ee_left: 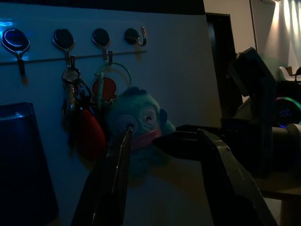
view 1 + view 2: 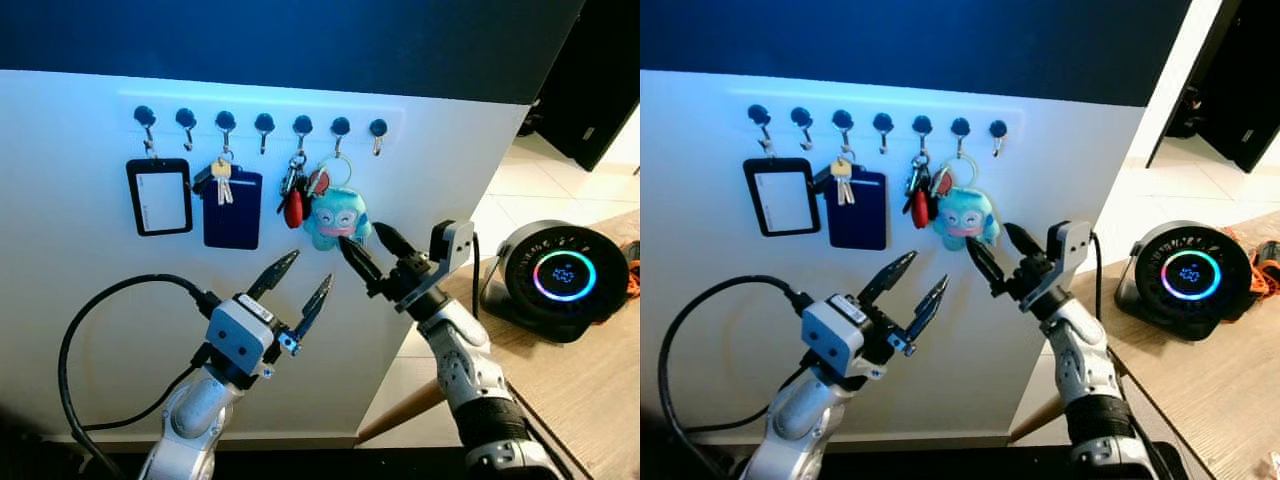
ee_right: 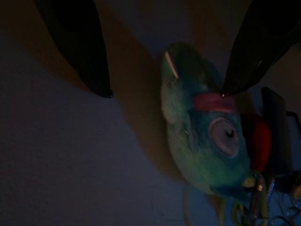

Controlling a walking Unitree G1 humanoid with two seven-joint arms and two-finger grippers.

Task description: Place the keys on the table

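the right gripper (image 2: 365, 243) is spread wide, just beside the blue plush toy (image 2: 337, 218) on its hook. the left gripper (image 2: 300, 285) waits below the toy, spread too.

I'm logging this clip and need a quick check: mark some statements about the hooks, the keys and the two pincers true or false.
1. The right pincer is open, just below the blue plush keychain. True.
2. The plush keychain already lies on the wooden table. False: it hangs from a hook on the hook rail.
3. The left pincer is shut on the red key fob. False: it is open and holds nothing, lower down in front of the wall.
4. A round black device with a glowing ring stands on the table. True.
5. Every hook carries something. False: several hooks are bare.
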